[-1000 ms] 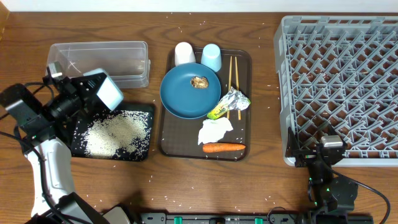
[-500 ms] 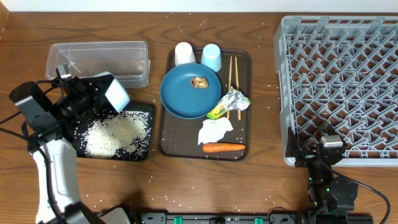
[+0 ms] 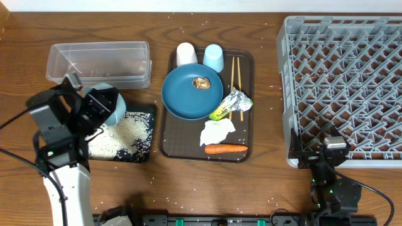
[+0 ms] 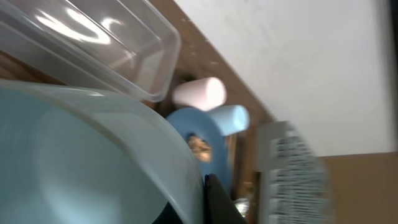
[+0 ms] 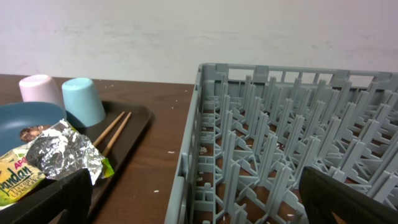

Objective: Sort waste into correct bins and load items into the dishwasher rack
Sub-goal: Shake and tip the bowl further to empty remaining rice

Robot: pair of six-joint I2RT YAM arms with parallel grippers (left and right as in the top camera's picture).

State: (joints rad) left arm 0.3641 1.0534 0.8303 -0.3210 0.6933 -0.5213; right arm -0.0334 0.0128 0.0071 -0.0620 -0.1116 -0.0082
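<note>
My left gripper (image 3: 99, 108) is shut on the light blue bowl (image 3: 110, 104) and holds it tipped over the black tray's (image 3: 153, 133) far left end. White rice (image 3: 122, 132) lies heaped in that tray. The bowl (image 4: 93, 162) fills the lower left of the left wrist view. The clear tub (image 3: 100, 61) stands just behind. The dark blue plate (image 3: 188, 94) carries the brown lump (image 3: 201, 82). The white cup (image 3: 186, 54), light blue cup (image 3: 213, 58), chopsticks (image 3: 235, 74), foil wrapper (image 3: 231, 103), tissue (image 3: 217, 132) and carrot (image 3: 226, 149) sit on the brown serving tray (image 3: 182, 143). My right gripper (image 5: 196, 208) is open at the grey rack's (image 3: 345, 81) near left corner.
Loose rice grains are scattered over the wooden table around the trays and inside the rack (image 5: 280, 143). The foil wrapper (image 5: 59, 155) and light blue cup (image 5: 83, 101) show at the left of the right wrist view.
My left arm has swung the bowl right and down over the black tray and turned it, so its white inside no longer shows. The right arm has not moved.
</note>
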